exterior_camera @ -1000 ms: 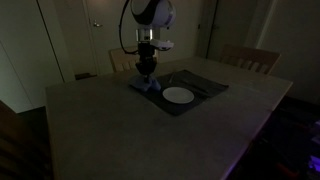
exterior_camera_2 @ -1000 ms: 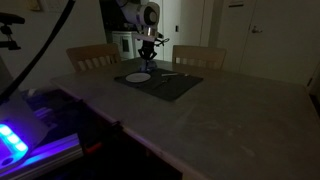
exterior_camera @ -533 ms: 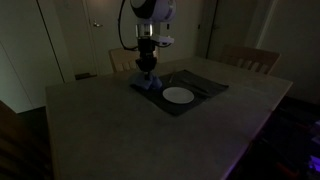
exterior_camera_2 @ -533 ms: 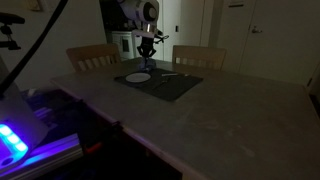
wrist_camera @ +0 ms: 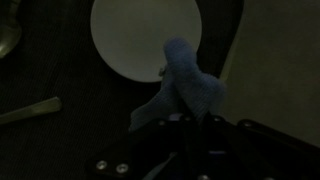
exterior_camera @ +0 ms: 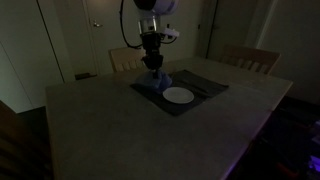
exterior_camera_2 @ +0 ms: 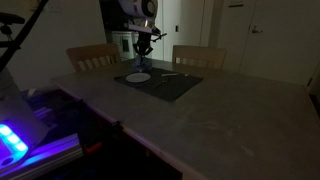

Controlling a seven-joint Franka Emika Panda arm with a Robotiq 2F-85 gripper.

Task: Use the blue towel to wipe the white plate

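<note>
Spoon: a spoon (wrist_camera: 8, 40) is seen at the far edge of the wrist view, at 9 o'clock from the plate, lying on the dark placemat (wrist_camera: 60, 85).
Second utensil: a pale handle (wrist_camera: 30, 110) is seen at 8 o'clock from the plate; its kind cannot be told in the dim light.
White plate: the white plate (wrist_camera: 140, 35) is set flat on the placemat and looks bare. In an exterior view it (exterior_camera: 178, 95) is found at 4 o'clock from the hanging cloth.
Blue towel: the blue towel (wrist_camera: 185, 80) is bunched into a drooping peak at 5 o'clock from the plate's centre, its tip drawn over the plate's rim in the wrist view. Whether cloth and plate touch cannot be told. In both exterior views it (exterior_camera: 155, 82) (exterior_camera_2: 141, 66) is seen hanging below the fingers, near the mat.
Gripper: the gripper (wrist_camera: 187, 122) is clenched on the towel's upper fold, with the rest left dangling.
Handling: the towel is judged light, soft and limp. It will fold and drag rather than push, so it must be pressed down to wipe.
Hold: a pinch at the gathered middle is judged best, so that a loose pad trails beneath.
Plate risk: the plate is judged hard, smooth and breakable, and it may be slid across the mat by a sideways wipe.
Table: the table (exterior_camera: 110, 130) is spread around the mat.
</note>
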